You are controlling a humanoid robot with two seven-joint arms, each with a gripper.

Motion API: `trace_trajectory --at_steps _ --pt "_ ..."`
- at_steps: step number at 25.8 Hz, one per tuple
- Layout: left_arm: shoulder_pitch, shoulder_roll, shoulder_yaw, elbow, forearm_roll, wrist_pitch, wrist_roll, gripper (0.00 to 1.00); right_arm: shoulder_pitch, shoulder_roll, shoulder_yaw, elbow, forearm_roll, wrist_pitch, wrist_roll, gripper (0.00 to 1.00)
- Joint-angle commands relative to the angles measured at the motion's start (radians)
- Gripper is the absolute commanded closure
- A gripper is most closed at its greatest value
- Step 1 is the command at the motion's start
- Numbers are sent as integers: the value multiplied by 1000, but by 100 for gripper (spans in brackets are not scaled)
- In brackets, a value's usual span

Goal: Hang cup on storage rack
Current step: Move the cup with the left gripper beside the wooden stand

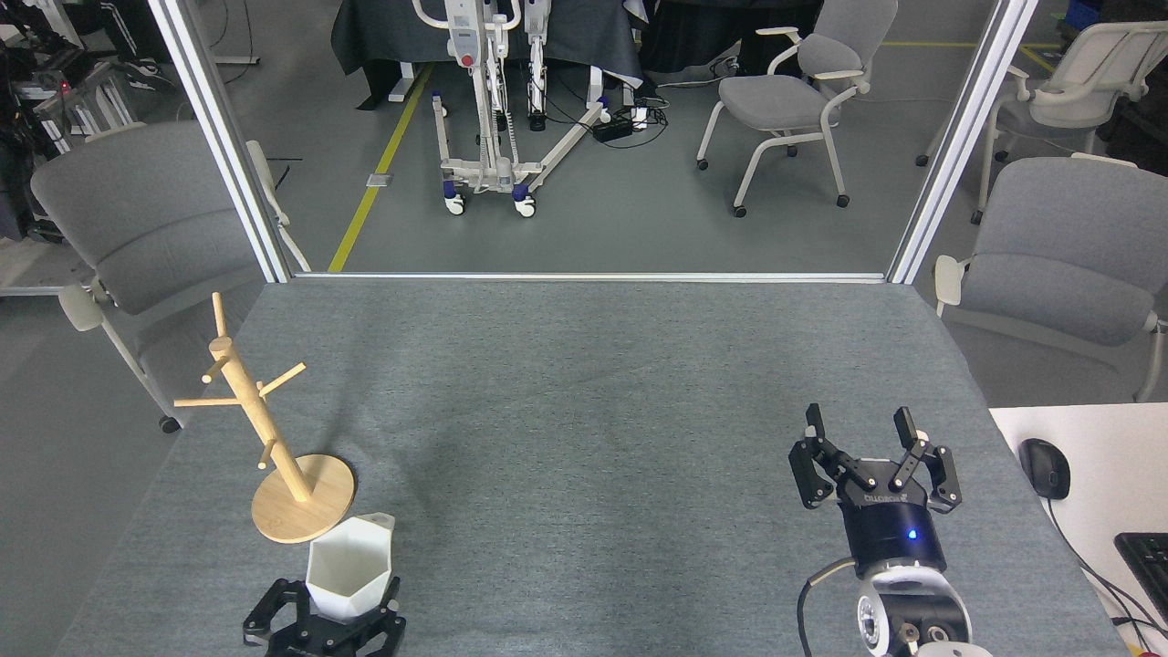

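Observation:
The cup [349, 576], a white faceted mug with its small handle at the upper right, sits upright in my left gripper [328, 613], which is shut on its lower body at the bottom left of the head view. It hovers just in front of the storage rack's round base. The storage rack [265, 433], a slanted light wooden post with thin pegs on a disc base, stands at the table's left side. My right gripper [858, 422] is open at the right, fingers pointing away from me, nothing between them.
The grey felt table [584, 383] ends at a metal rail at the back. A small white tag [854, 507] lies near my right gripper. A white desk with a mouse [1043, 467] and a keyboard adjoins on the right. Grey chairs stand around.

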Motion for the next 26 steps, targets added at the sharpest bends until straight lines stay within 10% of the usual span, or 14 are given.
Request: trace_trajectory --at_steps 1,26 --pt "43 -2 163 -42 1 2 -3 100 101 -14 -63 -13 4 -88 -8 0" --pt "-319 6 425 67 -269 29 -115 100 48 -16 -71 -4 -5 -100 -2 0"
